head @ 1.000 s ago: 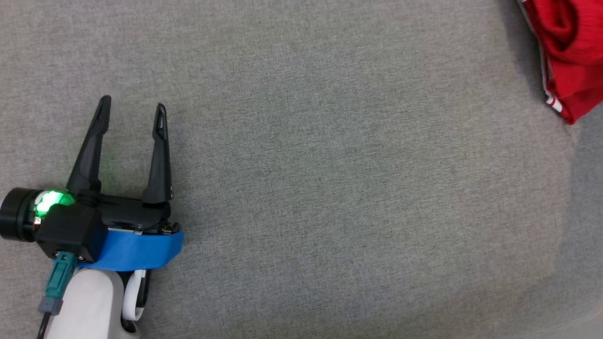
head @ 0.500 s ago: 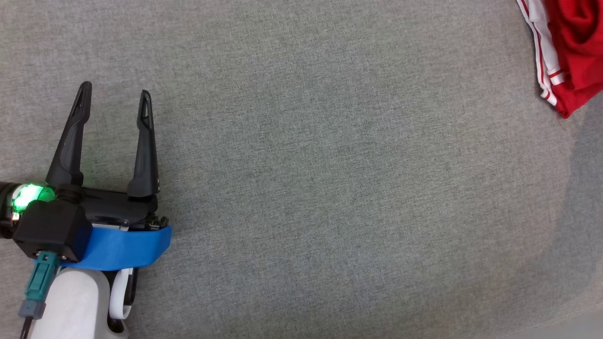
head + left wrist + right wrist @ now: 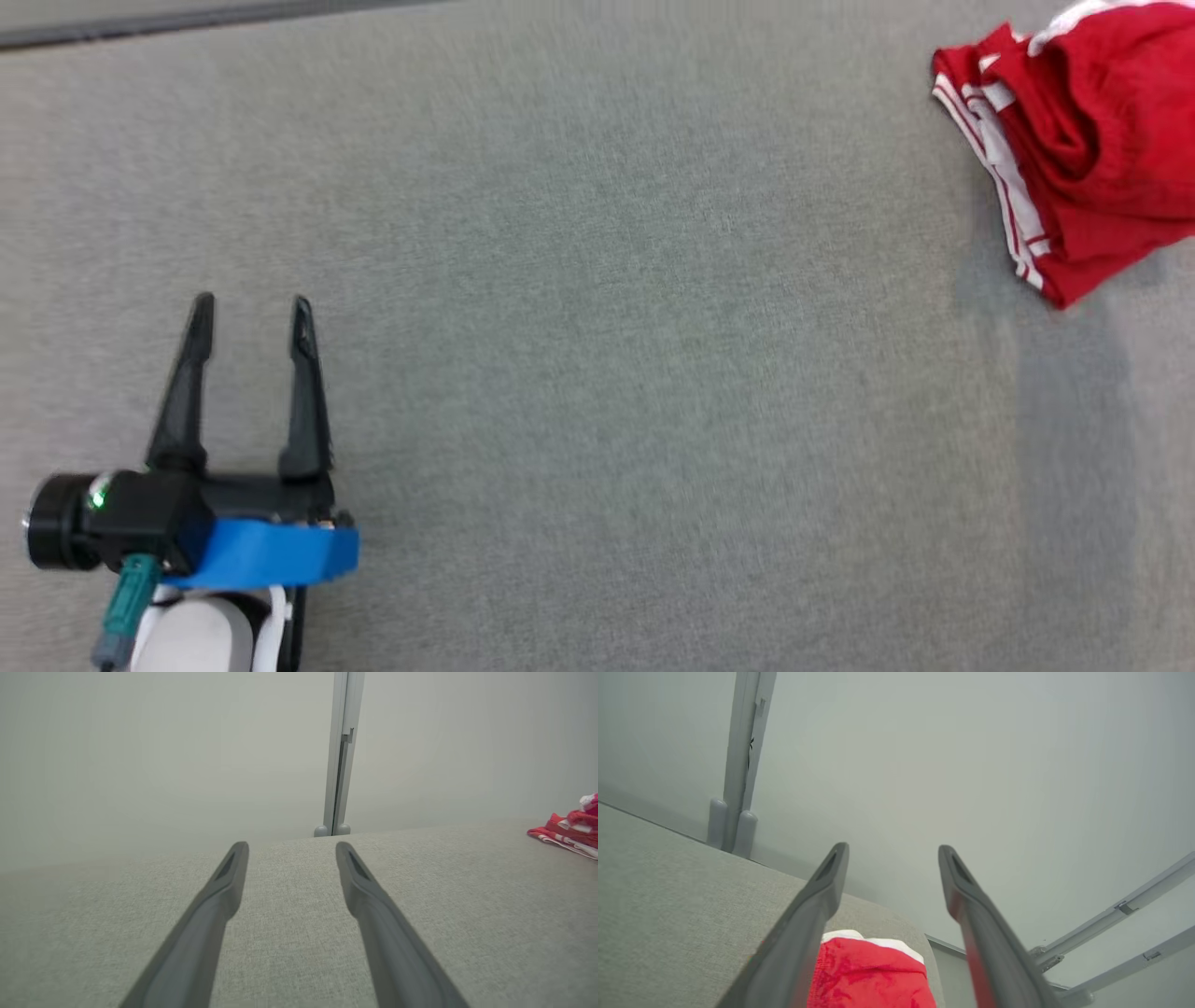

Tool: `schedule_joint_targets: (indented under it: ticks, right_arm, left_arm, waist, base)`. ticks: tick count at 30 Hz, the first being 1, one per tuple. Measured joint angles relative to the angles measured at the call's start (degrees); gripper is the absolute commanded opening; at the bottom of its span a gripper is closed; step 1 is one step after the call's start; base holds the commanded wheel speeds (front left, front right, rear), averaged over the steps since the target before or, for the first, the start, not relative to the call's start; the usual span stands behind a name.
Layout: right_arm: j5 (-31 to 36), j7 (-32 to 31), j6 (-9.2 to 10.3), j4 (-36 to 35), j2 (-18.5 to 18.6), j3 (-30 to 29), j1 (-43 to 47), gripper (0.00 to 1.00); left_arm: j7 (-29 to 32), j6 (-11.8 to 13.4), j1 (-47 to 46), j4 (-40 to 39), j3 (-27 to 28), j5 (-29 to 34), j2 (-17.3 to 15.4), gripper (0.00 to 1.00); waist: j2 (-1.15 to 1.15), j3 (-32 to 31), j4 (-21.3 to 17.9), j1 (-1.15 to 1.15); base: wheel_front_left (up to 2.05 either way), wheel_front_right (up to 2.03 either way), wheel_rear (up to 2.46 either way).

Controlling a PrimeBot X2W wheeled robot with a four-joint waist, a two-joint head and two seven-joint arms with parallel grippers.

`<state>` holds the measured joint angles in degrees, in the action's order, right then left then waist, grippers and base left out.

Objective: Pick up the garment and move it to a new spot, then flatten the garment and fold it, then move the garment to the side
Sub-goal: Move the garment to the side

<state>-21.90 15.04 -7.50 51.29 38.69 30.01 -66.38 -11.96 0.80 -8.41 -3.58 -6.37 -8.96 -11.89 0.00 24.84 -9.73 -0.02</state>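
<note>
You are looking down on a wide grey cloth-covered surface (image 3: pixel 653 373) that fills most of the head view; your wrist views show a plain pale wall (image 3: pixel 140 742) behind its far edge and a slim upright post (image 3: pixel 340 765) standing against that wall. The garment (image 3: pixel 1092 159), bright red with white stripes along one hem, lies folded in a loose bundle at the far right of the surface, close to its corner and well apart from your left arm. Your left gripper (image 3: pixel 250 305) sits at the lower left of the head view, just above the bare cloth, its two dark fingers spread wide with nothing between them; a band of blue tape (image 3: pixel 271 555) wraps its wrist. Your right gripper (image 3: pixel 893 851) hangs over the garment with its fingers parted and released, and the red cloth lies below them, ungrasped.
</note>
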Motion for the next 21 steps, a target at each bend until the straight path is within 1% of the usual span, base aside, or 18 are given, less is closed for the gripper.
schedule_joint_targets:
  ticks: [5, 7, 8, 9, 10, 12, 15, 16, 17, 19, 21]
  right_arm:
    - [1.30, 0.00, 0.00, -8.93, -5.41, -5.05, 10.55, 1.00]
    - [2.58, 0.00, 0.00, -12.39, -7.88, -5.75, 14.60, 1.00]
    - [3.10, 0.01, -0.01, -14.97, -10.79, -6.04, 18.63, 1.00]
    - [3.10, 0.01, -0.01, -14.97, -10.79, -6.04, 18.63, 1.00]
    - [4.04, 0.00, -0.01, -17.12, -13.22, -6.55, 22.32, 1.00]
    - [4.58, 0.02, -0.01, -18.61, -15.28, -6.68, 25.65, 1.00]
    - [5.37, 0.00, 0.00, -20.39, -17.48, -6.80, 30.88, 1.00]
    - [5.37, 0.00, 0.00, -20.39, -17.48, -6.80, 30.88, 1.00]
    - [5.86, 0.01, 0.00, -21.54, -18.56, -7.20, 34.39, 1.00]
    - [6.09, 0.00, 0.00, -22.63, -19.25, -7.37, 37.98, 1.00]
    - [6.28, 0.00, 0.00, -23.85, -19.63, -8.78, 40.99, 1.00]
  left_arm:
    - [-0.94, 0.20, 3.44, 3.20, 0.19, -1.49, 0.82, 1.00]
    - [-1.29, 0.24, 4.86, 4.12, 0.37, -2.13, 0.99, 1.00]
    - [-1.45, 0.26, 6.21, 5.08, 0.55, -2.66, 1.13, 1.00]
    - [-1.45, 0.26, 6.21, 5.08, 0.55, -2.66, 1.13, 1.00]
    - [-1.76, 0.27, 7.45, 6.02, 0.66, -3.02, 1.18, 1.00]
    - [-1.85, 0.35, 8.44, 6.76, 0.77, -3.56, 1.42, 1.00]
    - [-2.02, 0.24, 10.24, 8.16, 0.73, -4.14, 1.64, 1.00]
    - [-2.02, 0.24, 10.24, 8.16, 0.73, -4.14, 1.64, 1.00]
    - [-2.13, 0.16, 11.37, 9.05, 0.56, -4.36, 1.76, 1.00]
    - [-2.27, 0.07, 12.43, 9.98, 0.48, -4.67, 1.85, 1.00]
    - [-2.32, 0.07, 13.23, 10.40, 0.57, -5.11, 1.90, 1.00]
  waist:
    - [0.00, -6.88, 2.09, 0.00]
    - [0.00, -9.42, 2.89, 0.00]
    - [0.00, -11.90, 3.64, 0.00]
    - [0.00, -11.90, 3.64, 0.00]
    - [0.00, -14.32, 4.42, 0.01]
    - [0.00, -16.64, 5.18, 0.00]
    - [0.00, -20.02, 6.24, 0.01]
    - [0.00, -20.02, 6.24, 0.01]
    - [0.00, -22.01, 6.80, 0.00]
    - [0.00, -23.78, 7.21, 0.00]
    - [0.00, -24.93, 7.22, 0.00]
  base:
    - [0.00, 0.00, 0.00]
    - [0.00, 0.00, 0.00]
    - [0.00, 0.00, 0.00]
    - [0.00, 0.00, 0.00]
    - [0.00, 0.00, 0.00]
    - [0.00, 0.00, 0.00]
    - [0.00, 0.00, 0.00]
    - [0.00, 0.00, 0.00]
    - [0.00, 0.00, 0.00]
    - [0.00, 0.00, 0.00]
    - [0.00, 0.00, 0.00]
